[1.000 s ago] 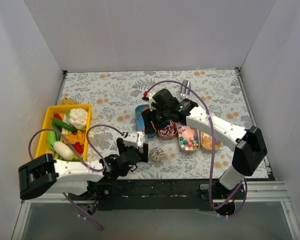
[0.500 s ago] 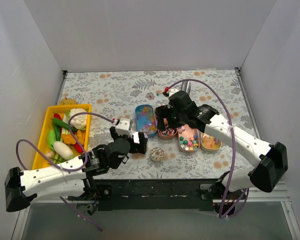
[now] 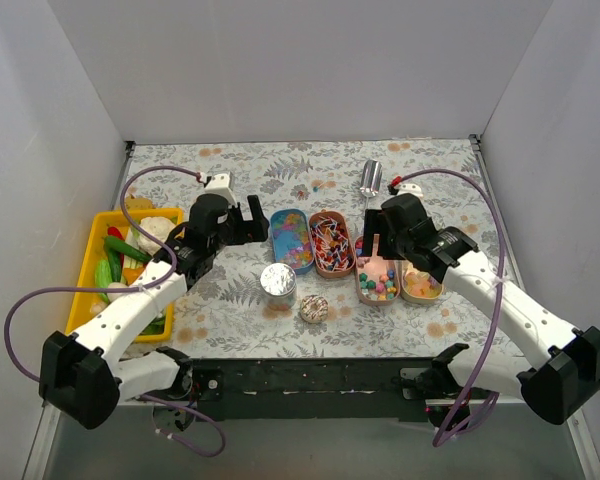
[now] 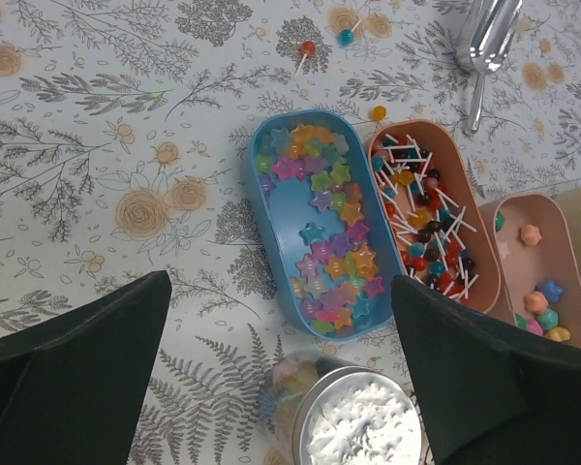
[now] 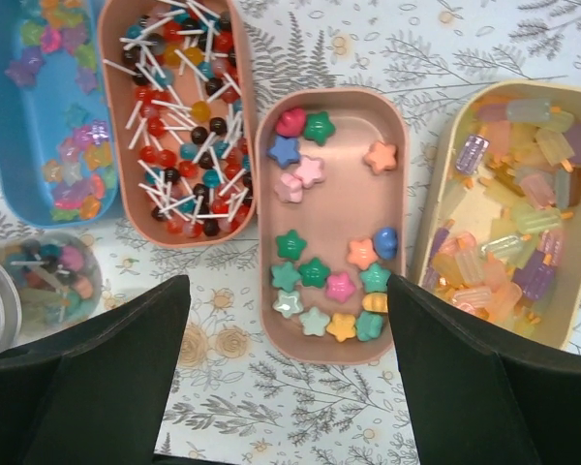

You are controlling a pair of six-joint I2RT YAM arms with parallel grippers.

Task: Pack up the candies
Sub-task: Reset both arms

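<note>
The candies (image 5: 315,274) lie in four trays (image 5: 339,203), the blue tray (image 4: 274,221) leftmost, long axes running near to far across the table (image 3: 220,180). The scoop (image 4: 489,34) beyond the pink trays shows in the left wrist view, not the right. Left gripper (image 4: 280,277) and right gripper (image 5: 288,279) stand wide, empty.

Bright, even, diffuse light from overhead. Shadows on the table (image 3: 430,170) are soft and short. Glare on the metal scoop (image 3: 371,177) and on the lid of the jar (image 3: 277,279). Wrist views: candies (image 5: 315,281) sharp mid-frame; jar at the bottom edge of the left wrist view blurred.
</note>
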